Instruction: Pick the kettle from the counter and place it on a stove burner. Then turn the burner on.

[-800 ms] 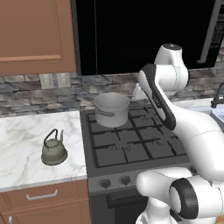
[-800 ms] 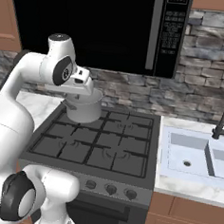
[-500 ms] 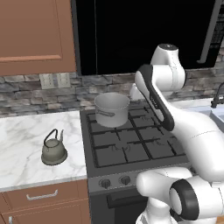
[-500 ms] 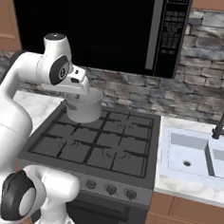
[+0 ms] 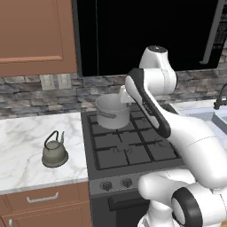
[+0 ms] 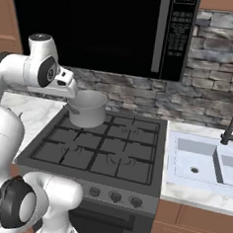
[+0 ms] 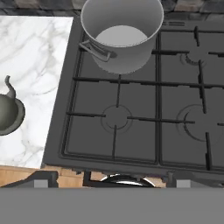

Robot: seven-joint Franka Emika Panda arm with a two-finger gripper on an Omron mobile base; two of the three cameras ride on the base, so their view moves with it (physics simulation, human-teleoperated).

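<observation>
Left base view: the kettle [image 5: 55, 152] sits upright on the counter [image 5: 22, 137], left of the cooktop [image 5: 128, 144]; a steel pot [image 5: 112, 111] stands on the rear left burner, and my arm [image 5: 148, 99] reaches over the stove.
Right base view: my tool [image 6: 66, 82] hangs just beside the pot [image 6: 88, 109]; its spread I cannot tell.
Hand view: the kettle [image 7: 8, 114] rests at the left edge on marble; the front left stove burner [image 7: 116, 119] is bare.
</observation>
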